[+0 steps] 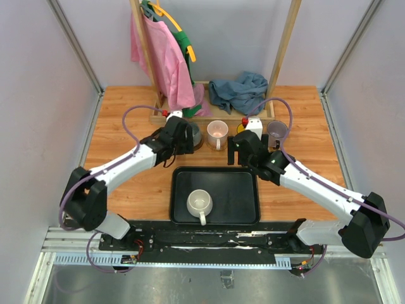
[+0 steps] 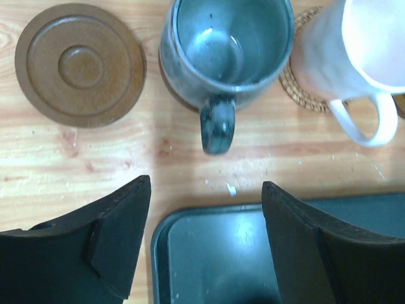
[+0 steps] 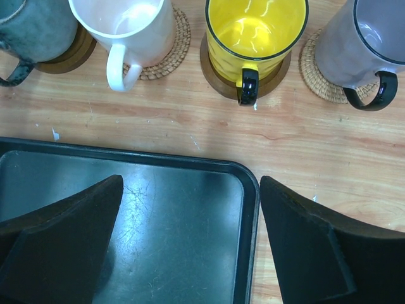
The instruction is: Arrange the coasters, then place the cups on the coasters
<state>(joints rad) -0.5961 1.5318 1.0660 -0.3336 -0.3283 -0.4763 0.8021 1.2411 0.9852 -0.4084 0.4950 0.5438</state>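
A white cup [image 1: 200,202] stands on the black tray [image 1: 243,212]. Behind the tray runs a row of cups. The dark grey cup [image 2: 224,50] sits on a brown coaster. The pale pink cup [image 2: 354,44] [image 3: 126,25] is on a tan woven coaster [image 2: 300,95]. The yellow cup [image 3: 256,35] rests on a brown coaster [image 3: 215,76], and the lavender cup [image 3: 367,44] on a tan coaster [image 3: 316,76]. One brown coaster [image 2: 80,63] lies bare at the left. My left gripper [image 2: 205,183] hangs open just short of the grey cup's handle. My right gripper [image 3: 190,180] is open over the tray's far right corner.
A wooden rack with pink and green cloths [image 1: 166,57] and a blue rag [image 1: 239,90] stands at the back of the table. Grey walls close in both sides. The tray's far edge [image 2: 209,212] lies directly under the left fingers.
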